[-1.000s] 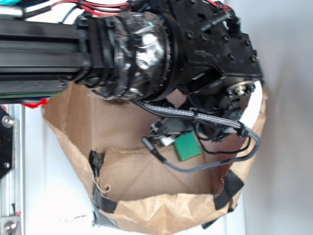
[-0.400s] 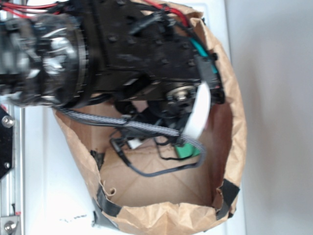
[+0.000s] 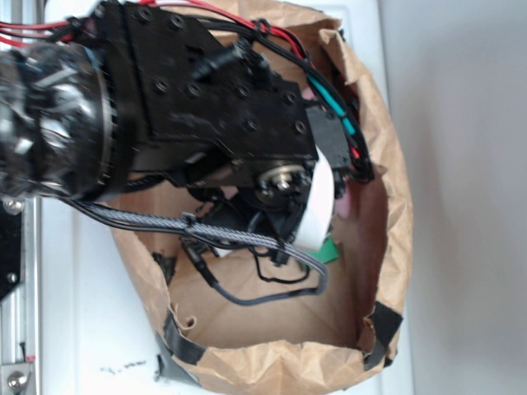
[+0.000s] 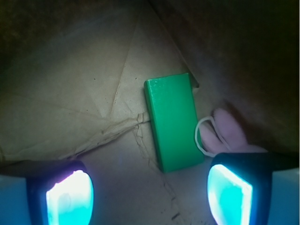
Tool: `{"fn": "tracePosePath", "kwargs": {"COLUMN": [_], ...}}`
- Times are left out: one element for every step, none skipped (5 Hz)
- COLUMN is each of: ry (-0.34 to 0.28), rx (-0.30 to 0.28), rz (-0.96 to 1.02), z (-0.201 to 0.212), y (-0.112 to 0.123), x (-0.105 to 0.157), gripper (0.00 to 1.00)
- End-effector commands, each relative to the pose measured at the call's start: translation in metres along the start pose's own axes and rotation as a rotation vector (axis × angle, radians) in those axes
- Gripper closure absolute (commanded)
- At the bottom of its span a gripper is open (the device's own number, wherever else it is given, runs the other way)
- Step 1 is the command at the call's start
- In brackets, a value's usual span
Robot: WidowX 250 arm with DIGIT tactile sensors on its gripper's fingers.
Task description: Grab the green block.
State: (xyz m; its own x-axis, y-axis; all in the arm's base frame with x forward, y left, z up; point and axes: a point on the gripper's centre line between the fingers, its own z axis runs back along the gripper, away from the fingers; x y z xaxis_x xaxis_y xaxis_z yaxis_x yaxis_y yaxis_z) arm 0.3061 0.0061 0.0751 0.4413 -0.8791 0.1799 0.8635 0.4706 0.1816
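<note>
Wrist view looks down into a brown paper bag [image 4: 70, 84], whose creased floor carries the green block [image 4: 174, 122]. The block lies flat, its long side running away from the camera, toward the right half of the bag floor and close to the dark right-hand wall. Just beside its right long edge sits a pink plush toy [image 4: 229, 133] with a white cord loop [image 4: 202, 133] that reaches the block's edge; whether toy and block actually touch cannot be told. The gripper [image 4: 150, 194] hangs above the floor with its fingers [image 4: 68, 197] spread wide apart and holding nothing; their pads glow cyan at the lower left and lower right corners of the view, and the near end of the block lies between them, nearer the right one.

From the exterior view, the black arm [image 3: 206, 107] reaches down into the open bag, which stands on a white tabletop [image 3: 90, 329]. Only a small corner of the green block [image 3: 329, 251] shows beneath the wrist, and black tape [image 3: 383, 321] patches the bag's rim
</note>
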Motion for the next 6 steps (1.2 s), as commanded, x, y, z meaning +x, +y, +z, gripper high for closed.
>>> {"fn": "tracePosePath", "kwargs": {"ry": [-0.031, -0.04, -0.027, 0.009, 0.009, 0.009], "rx": [0.004, -0.024, -0.067, -0.046, -0.046, -0.046], "rz": [-0.066, -0.066, -0.056, -0.061, -0.061, -0.061], "z": [-0.004, -0.01, -0.022, -0.029, -0.029, -0.029], "y": [0.008, 0.007, 0.01, -0.007, -0.007, -0.007], "x": [0.024, 0.03, 0.039, 0.042, 0.042, 0.042], "gripper": [0.0, 0.0, 0.0, 0.0, 0.0, 0.0]}}
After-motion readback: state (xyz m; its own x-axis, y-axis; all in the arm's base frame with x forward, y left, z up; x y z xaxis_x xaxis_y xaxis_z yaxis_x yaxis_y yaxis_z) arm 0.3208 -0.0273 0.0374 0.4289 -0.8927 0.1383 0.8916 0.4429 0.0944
